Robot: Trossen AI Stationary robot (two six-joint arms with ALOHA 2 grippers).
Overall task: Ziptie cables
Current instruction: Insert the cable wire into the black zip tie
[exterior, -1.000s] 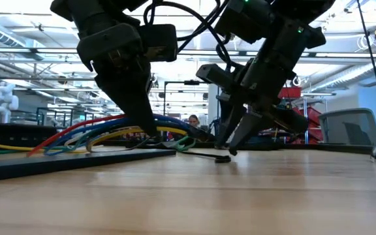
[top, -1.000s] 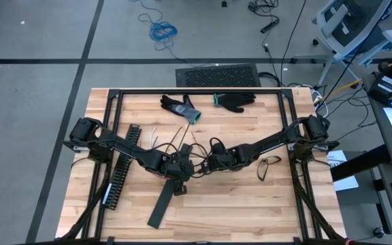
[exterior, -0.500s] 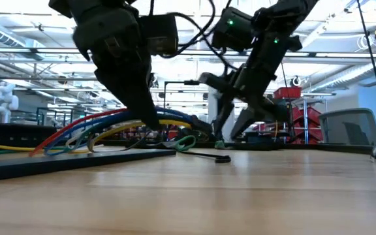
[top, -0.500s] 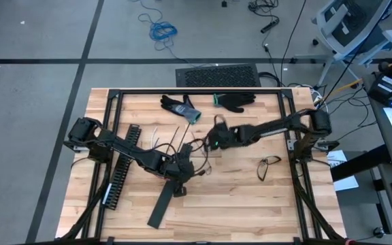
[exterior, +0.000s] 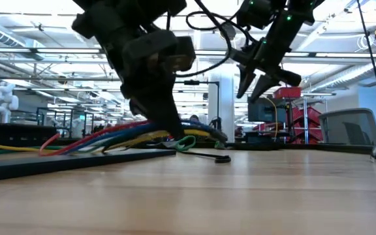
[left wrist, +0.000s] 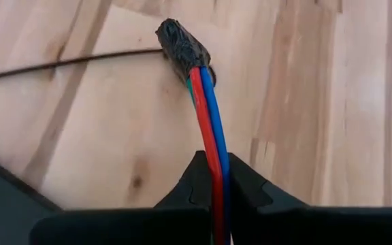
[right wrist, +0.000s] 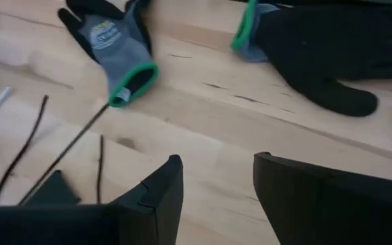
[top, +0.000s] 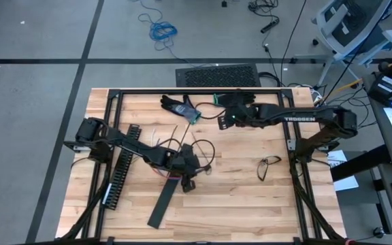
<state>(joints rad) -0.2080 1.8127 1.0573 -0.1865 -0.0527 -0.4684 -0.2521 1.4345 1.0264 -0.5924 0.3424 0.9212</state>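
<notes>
Our left tool (left wrist: 216, 197) pinches the cables (left wrist: 206, 116) on the worktop (top: 250, 197); our right tool (right wrist: 216, 187) hangs spread near the gloves (right wrist: 114, 41).

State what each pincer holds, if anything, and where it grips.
The left pincer clamps the cables just behind their black-wrapped end. The right pincer is open, holding nothing.

You've got red, blue, yellow and green cables (exterior: 119, 134), a grey glove (right wrist: 111, 42) with green cuff, pale wood-grain counter (top: 250, 197).
</notes>
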